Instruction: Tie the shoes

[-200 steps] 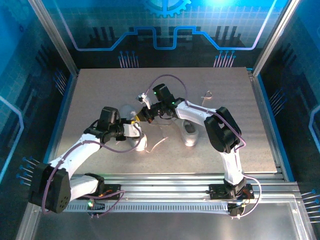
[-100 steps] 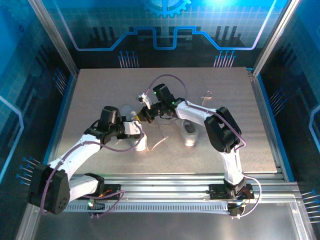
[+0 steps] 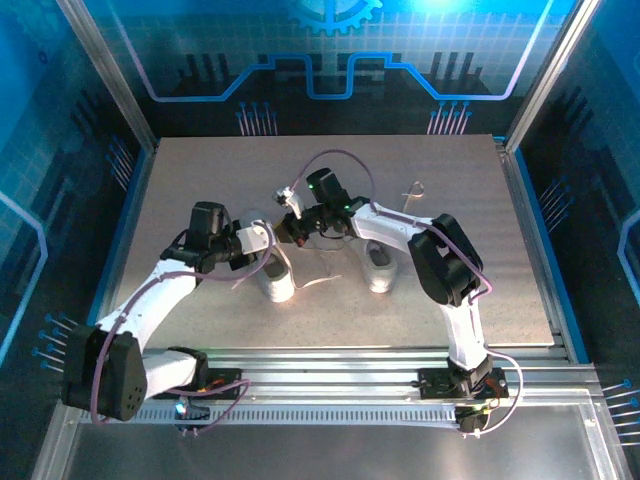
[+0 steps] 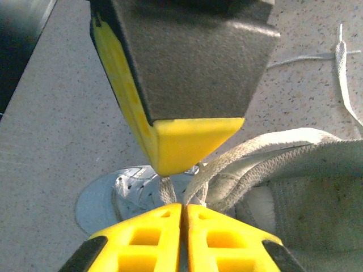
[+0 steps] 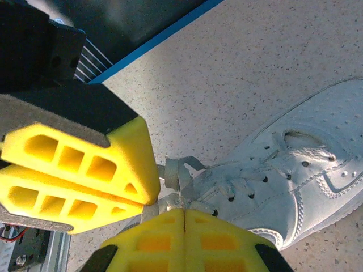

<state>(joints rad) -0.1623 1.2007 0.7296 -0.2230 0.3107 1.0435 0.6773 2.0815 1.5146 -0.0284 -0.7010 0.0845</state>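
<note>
Two white shoes stand mid-table, one (image 3: 277,282) on the left and the other (image 3: 380,268) on the right. Both grippers meet just above the left one's laces. My left gripper (image 3: 266,240) is shut on a white lace strand (image 4: 238,156), which runs into the seam of its yellow fingertips (image 4: 181,208). My right gripper (image 3: 289,229) is shut on a lace loop (image 5: 180,174) at the top of the same shoe (image 5: 295,170), with its jaws pressed together (image 5: 184,212). Each wrist view shows the other gripper's yellow fingers close by.
A small pale looped piece (image 3: 415,189) lies at the back right of the table (image 3: 200,180). A loose lace end (image 3: 322,282) trails on the surface between the shoes. Blue walls and metal rails (image 3: 350,357) enclose the table.
My left gripper has closed on the lace and risen a little. The lace end on the table has shortened. The right gripper has barely moved.
</note>
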